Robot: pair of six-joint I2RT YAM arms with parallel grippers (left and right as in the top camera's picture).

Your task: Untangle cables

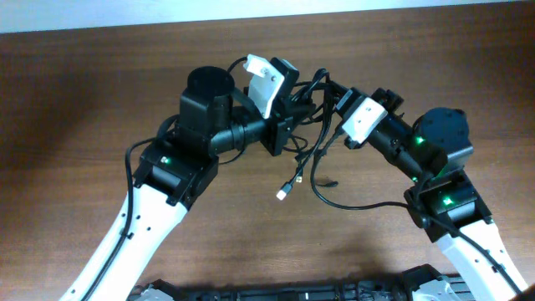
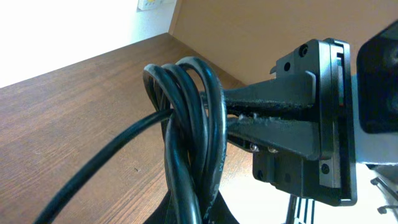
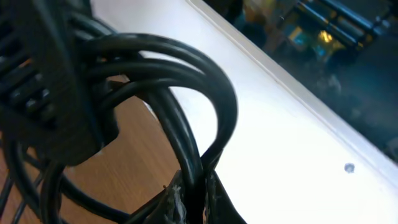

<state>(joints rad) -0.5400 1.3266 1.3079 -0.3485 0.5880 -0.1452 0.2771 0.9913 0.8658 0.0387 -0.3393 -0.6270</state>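
Cables, thin, black and looped into a bundle, are held up above the wooden worktop between two robot arms. The left gripper is clamped narrow on several coils of the bundle at once, as shown in the left wrist view. The right gripper is pinched tight on what appears to be more than one strand just below a curl of loops, close beside the other gripper. Loose lengths are seen trailing from the bundle toward the worktop, one ending in a small pale plug. The cords are judged to be light, soft and springy, with a smooth jacket that could slide through a loose grip. Coils are likely to keep their curl and snag on each other when pulled. A hold on one strand near the tangle, rather than on the whole bundle, is thought best. The plug is judged the part most likely to catch in a loop.
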